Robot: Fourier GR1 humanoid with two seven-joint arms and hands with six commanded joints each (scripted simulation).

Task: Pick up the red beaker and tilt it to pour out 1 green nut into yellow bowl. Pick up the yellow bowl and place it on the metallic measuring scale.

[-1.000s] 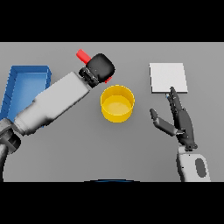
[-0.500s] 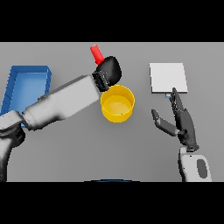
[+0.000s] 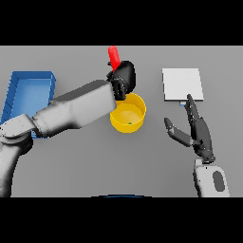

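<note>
From left to right I count one blue tray (image 3: 28,92), one red beaker (image 3: 113,57), one yellow bowl (image 3: 128,113) holding one green nut (image 3: 129,124), and one metallic scale (image 3: 182,84) on the table (image 3: 85,161). My left hand (image 3: 123,79) grips the beaker above the bowl's far rim; half a second ago the hand was tilted further. My right hand (image 3: 197,135) rests open beside the scale, unchanged.

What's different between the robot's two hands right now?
The left hand is curled round the red beaker, raised over the yellow bowl's far rim; the right hand holds nothing. The left hand's fingers are curled, the right hand's straight, pointing toward the measuring scale. Both are dark.
</note>
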